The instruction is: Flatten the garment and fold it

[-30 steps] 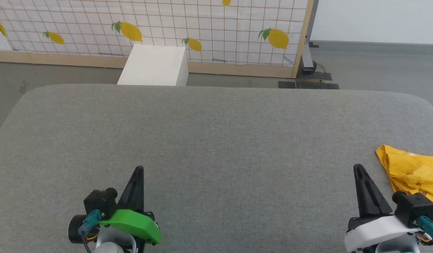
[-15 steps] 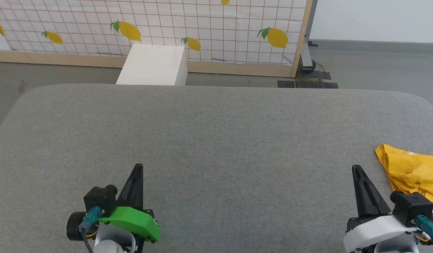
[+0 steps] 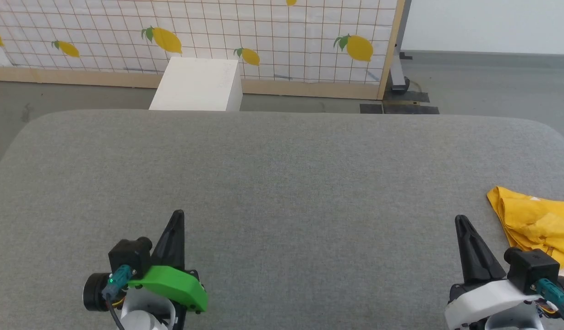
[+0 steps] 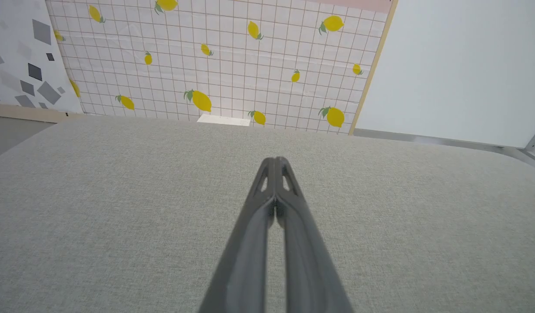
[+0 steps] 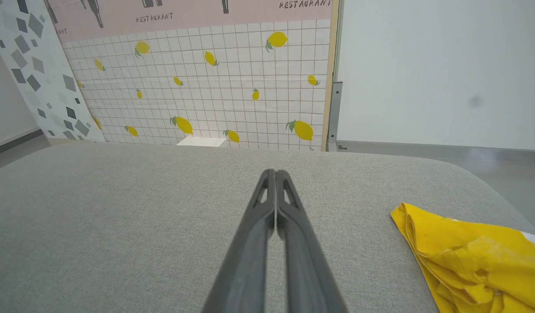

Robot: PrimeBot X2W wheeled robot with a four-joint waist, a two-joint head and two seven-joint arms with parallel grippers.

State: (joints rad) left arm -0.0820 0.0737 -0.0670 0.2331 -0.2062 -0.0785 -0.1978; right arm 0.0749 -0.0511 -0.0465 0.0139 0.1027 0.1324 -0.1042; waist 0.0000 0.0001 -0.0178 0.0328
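Grey cloth counter (image 3: 282,174), both pairs of fingers shut, the shirt bunched at the right.
Nearest, the left gripper (image 3: 177,215) and the right gripper (image 3: 460,220) hang low with fingers pressed together, holding nothing. Since a second ago almost nothing has moved, so I judge flattening not begun. The yellow-orange T-shirt (image 3: 533,220) lies crumpled just beside the right gripper, near the counter's right edge. The broad middle gives room to spread it. Past the far edge stands a white box (image 3: 194,85).

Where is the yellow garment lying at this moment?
In the head view, the garment lies crumpled at the right edge of the grey surface, just right of the right gripper.
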